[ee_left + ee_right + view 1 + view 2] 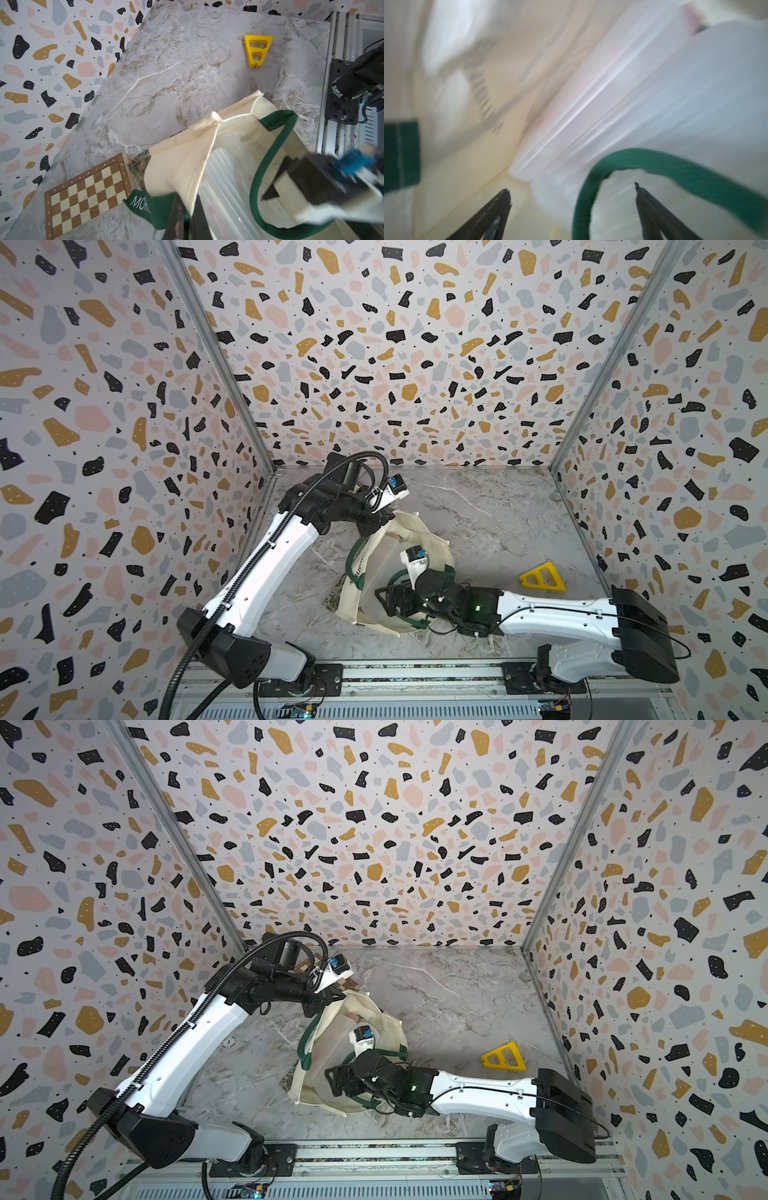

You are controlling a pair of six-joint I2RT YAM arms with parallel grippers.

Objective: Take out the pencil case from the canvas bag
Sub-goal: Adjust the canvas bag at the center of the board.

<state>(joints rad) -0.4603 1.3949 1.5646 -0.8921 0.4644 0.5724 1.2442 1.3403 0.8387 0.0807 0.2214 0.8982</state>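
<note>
Left claw [188, 220] is clamped shut on the rim of the canvas bag [180, 166], right beside the green label [143, 205], and that edge is lifted off the surface [478, 506]. The mouth of the bag gapes wide open! In both top views the bag sits mid-surface between the two arms, cream cloth bunched in a loose ring.

And there's the pencil case [226, 187], a translucent plastic box, inside the bag and lying against the inner cloth wall. It shows plainly through the opening in the left wrist view.

Over to the right claw [572, 190]: fingers spread wide, nothing pinched between them. In a top view it sits down in the bag's mouth [388, 599]. Its wrist view is blurred, but the case [591, 104] lies just ahead of the fingertips, and a green strap handle [675, 164] loops across the gap between them. Whether either finger touches the case, I can't tell.

Off to the side, a yellow triangular piece [542, 578] lies well apart from the bag, and a chessboard [87, 193] lies just beside the bag's lower corner.
</note>
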